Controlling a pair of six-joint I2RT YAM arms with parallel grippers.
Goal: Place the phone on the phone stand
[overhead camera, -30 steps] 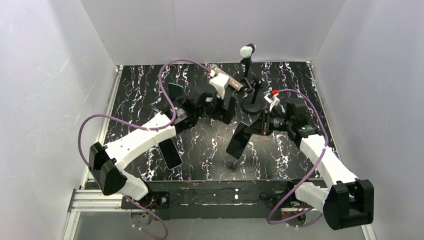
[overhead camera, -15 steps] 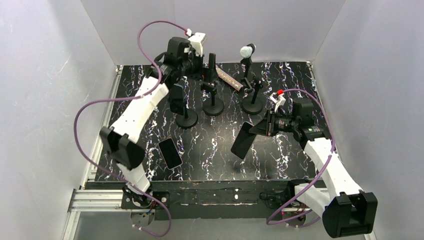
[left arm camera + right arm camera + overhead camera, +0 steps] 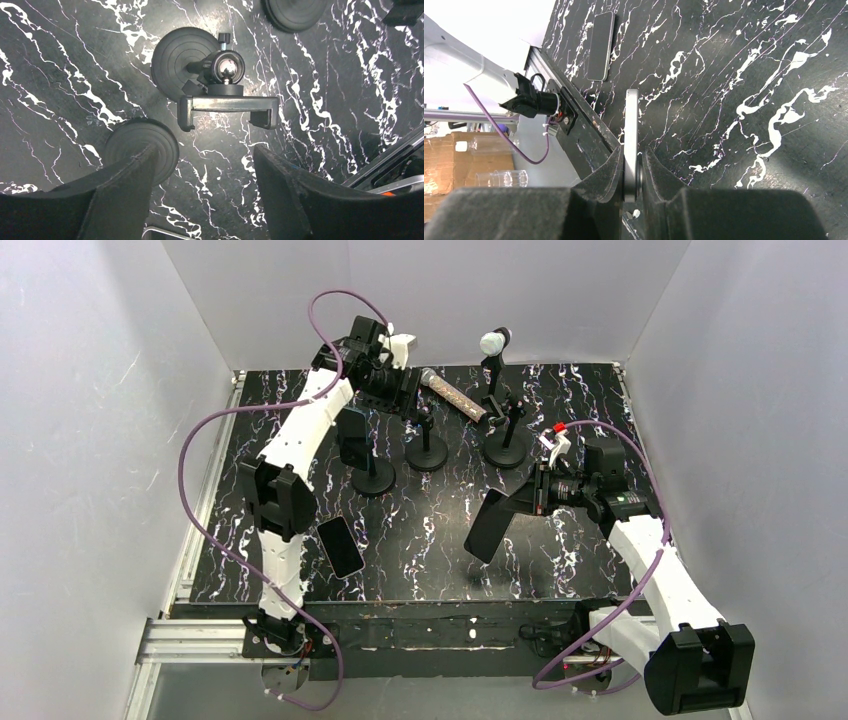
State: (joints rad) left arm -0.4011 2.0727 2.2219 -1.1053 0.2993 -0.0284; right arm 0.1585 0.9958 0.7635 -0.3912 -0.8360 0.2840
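Three phone stands [image 3: 426,453] crowd the far table [image 3: 420,540], gaps narrow.

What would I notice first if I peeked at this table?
The right hand pinches a slim dark phone in the air above the front of the black, white-veined marble table. At the back, the left hand hangs open over an empty black clamp-topped phone stand. A glossy black phone lies flat near the front left.

Black table [image 3: 430,530] veined white; black phone stand [image 3: 227,103]; dark phone [image 3: 487,525].
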